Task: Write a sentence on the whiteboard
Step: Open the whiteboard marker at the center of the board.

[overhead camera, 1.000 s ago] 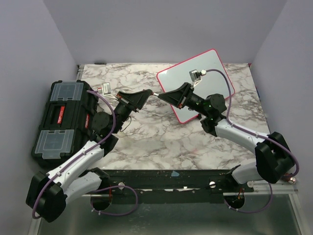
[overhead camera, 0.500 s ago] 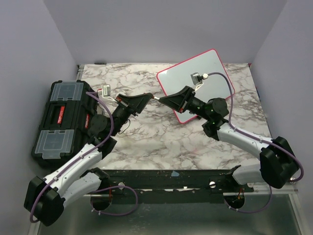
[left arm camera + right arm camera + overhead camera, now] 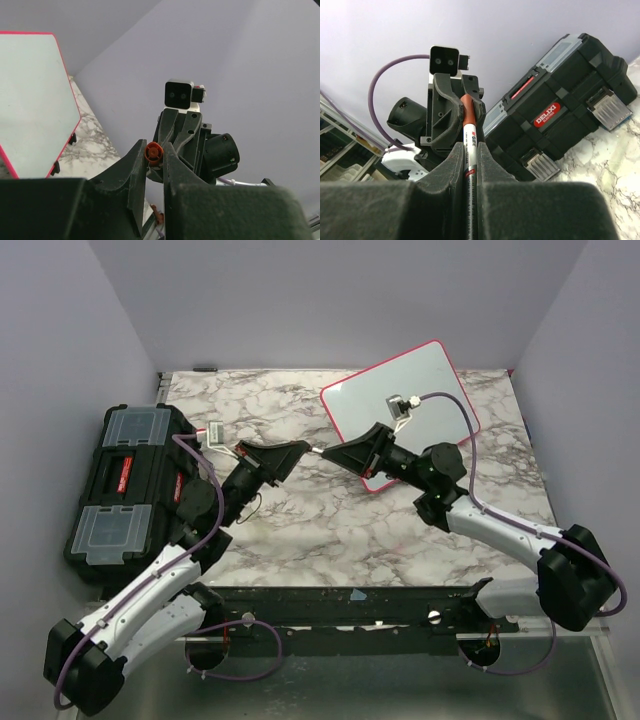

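The whiteboard [image 3: 425, 375] stands propped up at a tilt at the back right, white with a pink-red rim; no lettering shows on it. It also shows in the left wrist view [image 3: 30, 100]. My two grippers meet tip to tip above the marble table, left of the board. My right gripper [image 3: 338, 452] [image 3: 470, 145] is shut on the white barrel of a marker [image 3: 469, 150]. My left gripper [image 3: 303, 448] [image 3: 154, 149] is shut on the marker's red cap [image 3: 154, 153], which still sits on the barrel. A short white stretch of the marker [image 3: 319, 450] shows between the jaws.
A black toolbox [image 3: 125, 480] with clear lid compartments stands at the left edge; it shows in the right wrist view [image 3: 570, 95]. Purple walls close in the table on three sides. A dark rail runs along the near edge.
Both grippers, joined on the marker, have drifted a little toward the near edge. Neither gripper has shifted much to the left or right.
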`<act>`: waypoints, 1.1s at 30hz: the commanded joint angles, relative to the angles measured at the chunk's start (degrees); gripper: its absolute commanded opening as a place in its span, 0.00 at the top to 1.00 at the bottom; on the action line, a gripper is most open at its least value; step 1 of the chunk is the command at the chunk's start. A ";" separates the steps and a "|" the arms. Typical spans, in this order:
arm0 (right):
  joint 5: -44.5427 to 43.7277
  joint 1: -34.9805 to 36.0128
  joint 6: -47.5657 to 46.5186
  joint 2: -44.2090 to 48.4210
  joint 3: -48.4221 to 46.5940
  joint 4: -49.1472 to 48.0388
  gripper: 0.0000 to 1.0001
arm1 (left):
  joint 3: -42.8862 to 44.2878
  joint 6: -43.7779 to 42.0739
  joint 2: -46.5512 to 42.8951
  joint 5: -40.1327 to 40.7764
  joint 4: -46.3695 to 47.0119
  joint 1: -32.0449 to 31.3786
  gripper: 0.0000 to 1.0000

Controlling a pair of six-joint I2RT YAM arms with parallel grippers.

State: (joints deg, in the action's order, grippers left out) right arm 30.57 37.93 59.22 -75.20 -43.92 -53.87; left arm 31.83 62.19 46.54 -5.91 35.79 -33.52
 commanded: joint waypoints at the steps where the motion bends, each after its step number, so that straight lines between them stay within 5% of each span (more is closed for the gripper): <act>1: -0.86 -0.41 -0.96 1.89 1.68 -0.52 0.99 | -0.85 -5.74 -1.96 5.47 -7.14 2.11 1.00; 18: -1.71 -0.46 -1.38 4.70 3.27 1.39 0.99 | -0.35 -5.50 -11.42 5.43 -18.53 16.57 1.00; 26: -3.95 -0.44 -4.77 6.42 1.91 7.17 0.99 | 4.09 -14.32 -12.31 10.62 -37.57 16.91 1.00; 33: -14.48 -0.49 -15.96 8.92 -5.49 25.29 0.99 | 9.71 -19.75 0.07 14.59 -58.41 13.48 1.00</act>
State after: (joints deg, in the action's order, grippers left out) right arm 24.01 37.43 51.31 -68.07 -44.01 -39.35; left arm 39.62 46.98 40.18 3.57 -5.98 -17.41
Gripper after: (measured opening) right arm 0.114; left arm 0.156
